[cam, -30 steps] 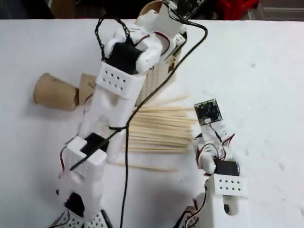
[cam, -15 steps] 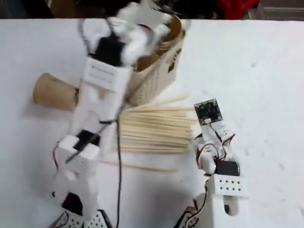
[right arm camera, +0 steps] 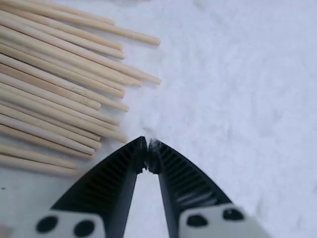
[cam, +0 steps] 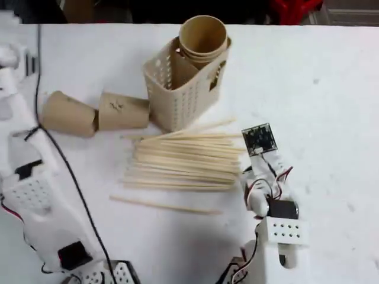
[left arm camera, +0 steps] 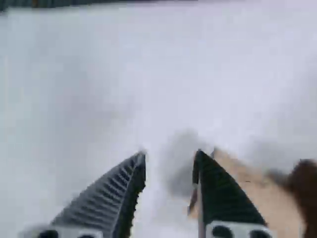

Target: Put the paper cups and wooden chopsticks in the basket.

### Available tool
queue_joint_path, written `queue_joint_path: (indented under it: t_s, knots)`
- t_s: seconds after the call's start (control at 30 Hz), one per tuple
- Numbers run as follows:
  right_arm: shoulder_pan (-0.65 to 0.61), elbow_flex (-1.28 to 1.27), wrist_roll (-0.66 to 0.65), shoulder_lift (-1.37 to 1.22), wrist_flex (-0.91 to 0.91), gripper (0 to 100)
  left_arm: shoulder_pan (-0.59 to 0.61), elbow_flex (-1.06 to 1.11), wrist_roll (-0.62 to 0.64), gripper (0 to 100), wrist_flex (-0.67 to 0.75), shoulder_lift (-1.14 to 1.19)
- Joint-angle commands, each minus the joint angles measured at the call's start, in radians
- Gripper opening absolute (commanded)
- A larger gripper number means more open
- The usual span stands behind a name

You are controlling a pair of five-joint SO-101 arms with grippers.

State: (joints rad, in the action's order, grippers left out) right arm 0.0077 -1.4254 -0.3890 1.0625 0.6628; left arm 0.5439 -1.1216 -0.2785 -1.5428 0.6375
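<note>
A cream perforated basket (cam: 177,94) stands at the back middle of the table with stacked paper cups (cam: 203,36) upright inside it. Two more paper cups lie on their sides left of it, one (cam: 123,110) near the basket and one (cam: 68,113) farther left. A pile of wooden chopsticks (cam: 183,160) lies in front of the basket, and one stray chopstick (cam: 166,205) is nearer the front. My right gripper (right arm camera: 147,149) is shut and empty, just off the chopsticks' ends (right arm camera: 64,94). My left gripper (left arm camera: 170,157) is open over bare table, with a brown cup (left arm camera: 250,196) beside one finger.
The left arm (cam: 35,195) stands along the table's left edge with its black cable (cam: 65,165) trailing down. The right arm (cam: 272,207) sits at the front right. White table spreads open to the right of the basket and chopsticks.
The left arm has swung from above the basket to the far left edge, leaving a cup stacked in the basket and uncovering the nearer lying cup. The right arm has not moved.
</note>
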Motion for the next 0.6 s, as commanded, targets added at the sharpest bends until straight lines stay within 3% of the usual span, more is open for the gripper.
queue_joint_path:
  t_s: [0.0,0.1,0.3,0.57]
  knots:
    - [-0.054,-0.012,-0.008,0.013,-0.018,1.8,0.077,0.005,0.029,24,0.051,0.104]
    - [-0.076,-0.018,-0.008,0.013,-0.018,1.8,0.073,0.005,0.044,25,0.052,0.168]
    - [-0.073,-0.02,-0.008,0.013,-0.018,1.8,0.03,0.009,0.189,25,0.054,0.222]
    - [-0.074,-0.02,-0.008,0.013,-0.018,1.8,-0.019,0.005,0.222,25,0.046,0.325]
